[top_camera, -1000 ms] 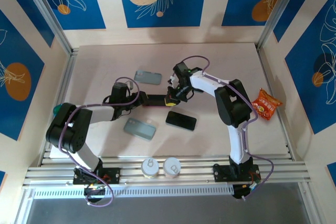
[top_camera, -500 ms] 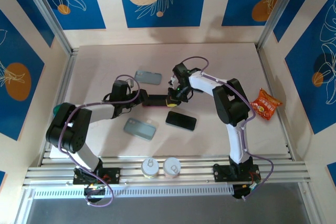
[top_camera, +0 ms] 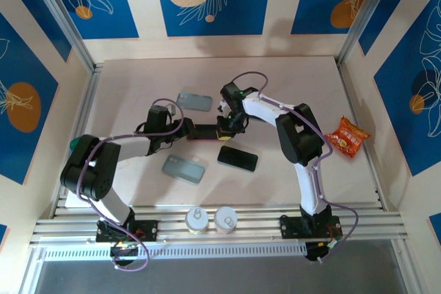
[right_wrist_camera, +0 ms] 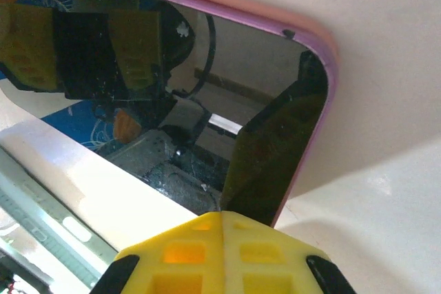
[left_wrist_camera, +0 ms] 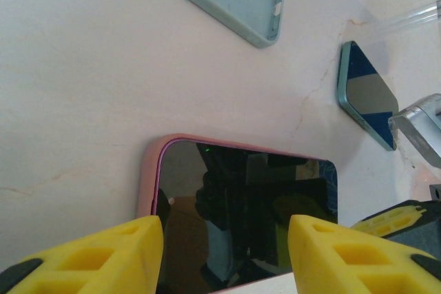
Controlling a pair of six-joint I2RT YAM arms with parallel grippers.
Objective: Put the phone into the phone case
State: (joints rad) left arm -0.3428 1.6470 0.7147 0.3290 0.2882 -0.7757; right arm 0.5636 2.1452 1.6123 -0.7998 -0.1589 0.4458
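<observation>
Phone (top_camera: 203, 131) between both arms' jaws

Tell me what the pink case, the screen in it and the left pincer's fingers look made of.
Pink case: soft and matte, likely silicone or rubbery plastic, judging by its rounded, dull rim. Screen: glossy glass, with sharp reflections. Left pincer's fingers: yellow hard plastic, possibly printed, with moulded recesses.
</observation>
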